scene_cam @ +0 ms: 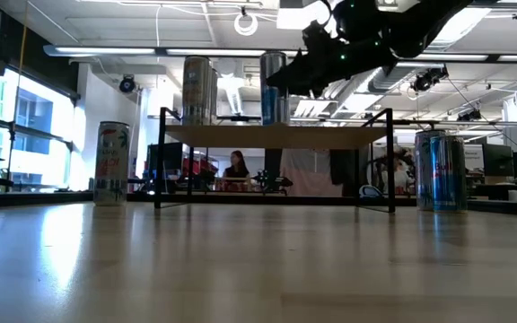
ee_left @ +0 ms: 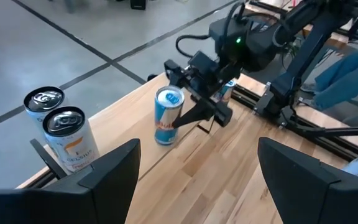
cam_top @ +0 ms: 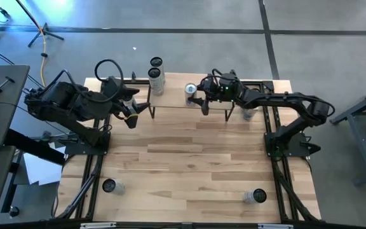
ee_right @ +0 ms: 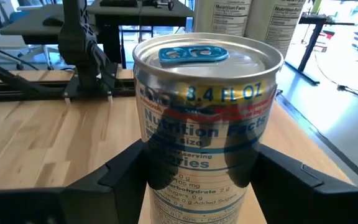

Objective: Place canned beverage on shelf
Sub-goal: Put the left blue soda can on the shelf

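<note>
A blue-and-silver canned beverage (cam_top: 190,90) (ee_right: 207,124) stands upright on the shelf (cam_top: 173,100), a light-wood board on black legs at the table's far side. In the low view its base (scene_cam: 274,120) is at the board's top. My right gripper (cam_top: 199,97) reaches in from the table's right and is shut on this can. My left gripper (cam_top: 131,114) (ee_left: 197,186) hangs open in the air off the shelf's left end, with nothing between its fingers. Two taller cans (ee_left: 64,134) stand at the shelf's left end. My right gripper pinches the canned beverage between its two fingers, one on each side of its wall (ee_right: 149,186), below the printed label's middle. The fingers come nearly level from the table's right side. The can stays upright with its tab up, its base at the shelf board.
One can (cam_top: 109,186) stands near the table's front left and another (cam_top: 257,196) near its front right. A further can (cam_top: 248,114) stands on the table by the shelf's right legs. The table's middle (cam_top: 189,152) is bare wood. A person (scene_cam: 237,166) sits far behind the table.
</note>
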You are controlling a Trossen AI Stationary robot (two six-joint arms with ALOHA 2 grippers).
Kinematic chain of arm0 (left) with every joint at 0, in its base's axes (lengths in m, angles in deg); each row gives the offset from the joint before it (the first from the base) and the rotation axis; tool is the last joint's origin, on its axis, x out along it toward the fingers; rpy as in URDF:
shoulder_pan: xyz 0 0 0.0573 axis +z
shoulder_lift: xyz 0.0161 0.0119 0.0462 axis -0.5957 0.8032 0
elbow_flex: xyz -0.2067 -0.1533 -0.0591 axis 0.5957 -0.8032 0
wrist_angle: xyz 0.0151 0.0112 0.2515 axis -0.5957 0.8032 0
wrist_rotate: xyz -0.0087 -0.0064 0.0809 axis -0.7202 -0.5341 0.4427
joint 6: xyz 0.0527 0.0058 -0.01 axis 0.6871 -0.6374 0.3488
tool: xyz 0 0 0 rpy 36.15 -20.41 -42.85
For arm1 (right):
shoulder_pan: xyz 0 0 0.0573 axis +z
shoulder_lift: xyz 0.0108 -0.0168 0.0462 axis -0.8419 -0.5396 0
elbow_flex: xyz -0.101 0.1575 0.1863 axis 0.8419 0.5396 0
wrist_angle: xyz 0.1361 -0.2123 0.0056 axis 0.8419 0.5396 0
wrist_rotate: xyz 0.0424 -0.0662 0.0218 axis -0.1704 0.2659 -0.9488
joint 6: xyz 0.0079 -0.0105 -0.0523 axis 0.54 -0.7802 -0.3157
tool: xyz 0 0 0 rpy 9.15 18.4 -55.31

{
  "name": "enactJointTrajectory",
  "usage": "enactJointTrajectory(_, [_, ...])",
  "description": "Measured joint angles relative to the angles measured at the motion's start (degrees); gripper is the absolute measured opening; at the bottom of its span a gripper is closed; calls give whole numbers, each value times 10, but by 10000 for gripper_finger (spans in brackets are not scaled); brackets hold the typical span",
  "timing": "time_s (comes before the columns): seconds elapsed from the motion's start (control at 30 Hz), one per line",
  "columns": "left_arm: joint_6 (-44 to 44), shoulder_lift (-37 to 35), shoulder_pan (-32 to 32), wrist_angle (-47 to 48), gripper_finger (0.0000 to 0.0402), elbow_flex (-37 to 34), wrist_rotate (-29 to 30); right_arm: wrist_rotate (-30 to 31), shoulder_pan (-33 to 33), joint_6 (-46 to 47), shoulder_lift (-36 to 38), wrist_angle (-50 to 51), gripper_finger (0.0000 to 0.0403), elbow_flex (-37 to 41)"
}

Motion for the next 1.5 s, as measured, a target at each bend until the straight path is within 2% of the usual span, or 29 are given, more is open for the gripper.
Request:
enactJointTrajectory(0.3, [-10, 9, 0, 0, 296, 0, 0, 5, -4, 0, -2, -5, 234, 0])
enactJointTrajectory(0.6, [-10, 11, 0, 0, 296, 0, 0, 71, -4, 6, -2, -6, 234, 0])
enactJointTrajectory(0.8, [-10, 11, 0, 0, 296, 0, 0, 70, -4, 41, -2, -5, 234, 0])
enactJointTrajectory(1.07, [-10, 11, 0, 0, 296, 0, 0, 48, -4, 35, -2, -5, 235, 0])
enactJointTrajectory(1.2, [-10, 11, 0, 0, 296, 0, 0, 48, -3, 35, -2, -5, 253, 0])
enactJointTrajectory(1.5, [-10, 11, 0, 0, 296, 0, 0, 48, -3, 28, -2, -9, 340, -2])
